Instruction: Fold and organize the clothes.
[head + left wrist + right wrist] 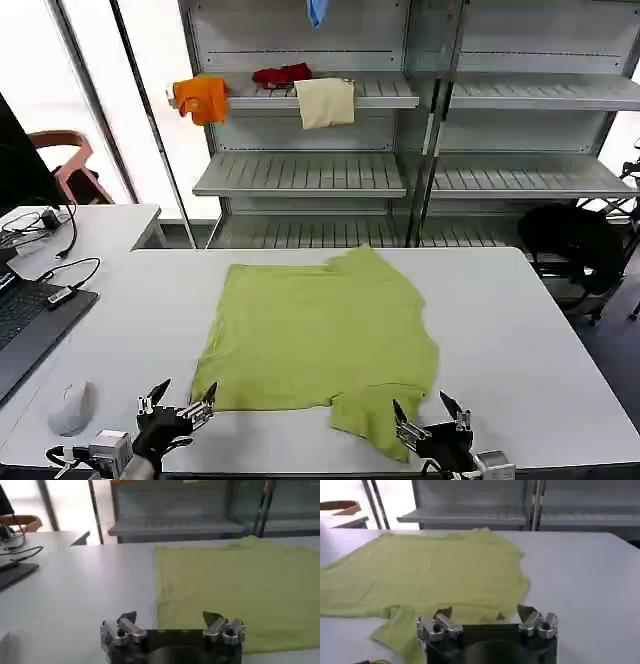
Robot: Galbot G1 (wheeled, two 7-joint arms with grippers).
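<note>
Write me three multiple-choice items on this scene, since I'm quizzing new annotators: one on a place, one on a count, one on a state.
1. Where does the lime-green cotton T-shirt lie?
A. Spread on the white table
B. On a shelf
C. Over a chair

2. How many garments lie on the grey metal shelf holding the orange garment?
A. One
B. Three
C. Five

3. How do the two pincers stand?
A. Both shut on the shirt
B. Both open, holding nothing
C. Left open, right shut

Answers: 1 A, the shirt lies flat on the tabletop. 2 B, the orange one, a red one and a cream one share that shelf. 3 B, the left pincer and right pincer sit at the table's near edge, fingers apart around nothing.
</note>
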